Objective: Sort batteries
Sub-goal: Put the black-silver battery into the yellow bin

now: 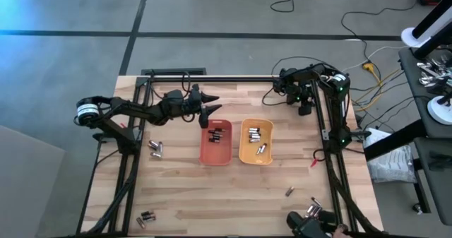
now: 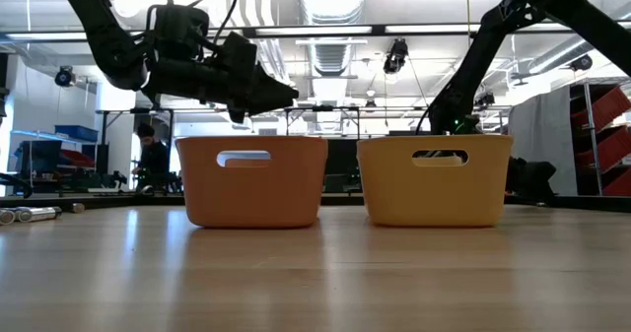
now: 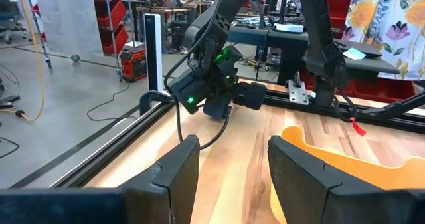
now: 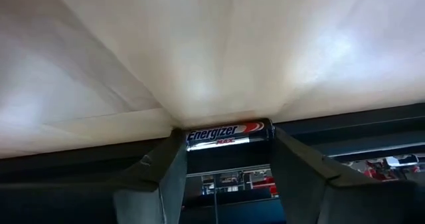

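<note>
Orange plastic is my landmark: the orange tray (image 1: 215, 143) sits at the middle of the wooden table (image 1: 233, 195), and I place everything else from it. Touching or almost touching its side, toward the right arm, is a yellow tray (image 1: 256, 142). Several dark batteries (image 1: 216, 133) already lie inside the orange tray, and several silvery batteries (image 1: 256, 133) lie inside the yellow one, so I judge the sorting partly done.

My left gripper (image 1: 206, 111) hovers just above the far end of the orange tray, its fingers (image 3: 179, 167) apart with nothing between them; I judge it is between drops.

My right gripper (image 1: 305, 108) is well beyond the yellow tray, near the table's far edge. Its wrist camera shows its two fingers (image 4: 158, 167) on either side of an Energizer battery (image 4: 229, 132) at the table edge. I cannot tell whether they are clamped on it or only bracketing it.

Work remains. Loose cells (image 1: 155, 148) lie on the table more than a tray's width from the orange tray, near the frame rail on the left arm's side. Another small cluster (image 1: 145, 217) sits well nearer the front edge on that side. One single cell (image 1: 289, 191) lies in front of the yellow tray, and a few more (image 1: 315, 208) rest near the front corner past it.
</note>
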Tool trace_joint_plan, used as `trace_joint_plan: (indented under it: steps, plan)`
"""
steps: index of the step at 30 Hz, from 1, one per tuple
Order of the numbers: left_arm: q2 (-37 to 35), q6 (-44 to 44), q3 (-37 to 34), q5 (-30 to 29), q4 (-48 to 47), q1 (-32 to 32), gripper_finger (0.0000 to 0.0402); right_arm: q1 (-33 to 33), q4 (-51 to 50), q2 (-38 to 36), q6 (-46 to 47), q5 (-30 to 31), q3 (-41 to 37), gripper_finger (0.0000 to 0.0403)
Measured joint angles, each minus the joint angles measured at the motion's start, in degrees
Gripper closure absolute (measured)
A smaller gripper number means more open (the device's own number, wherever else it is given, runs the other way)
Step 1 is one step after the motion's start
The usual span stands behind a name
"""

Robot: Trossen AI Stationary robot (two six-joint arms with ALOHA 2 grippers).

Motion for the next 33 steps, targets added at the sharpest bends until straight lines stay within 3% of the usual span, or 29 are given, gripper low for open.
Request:
trace_joint_plan:
  steps: [8, 15, 23, 26, 33]
  plan:
    - [0.0, -0.2, 0.0, 0.0, -0.8, 0.0, 0.0242, 0.5, -0.5, -1.8, 0.7, -0.1, 0.1, 0.0223]
    - [0.0, -0.2, 0.0, 0.0, -1.3, 0.0, 0.0242, 1.4, -0.1, -9.2, 5.1, -2.1, 0.0, 0.022]
    - [0.0, -0.2, 0.0, 0.2, -1.4, 0.0, 0.0242, 5.5, -1.3, -23.0, 13.5, -11.7, -0.1, 0.0225]
    - [0.0, -0.2, 0.0, 2.6, -1.8, 0.0, 0.0242, 9.1, -1.6, -29.0, 18.3, -12.7, 0.0, 0.0222]
    - [0.0, -0.1, 0.0, 3.7, -1.8, 0.0, 0.0242, 21.2, 1.8, -41.5, 31.0, -26.5, 0.0, 0.0225]
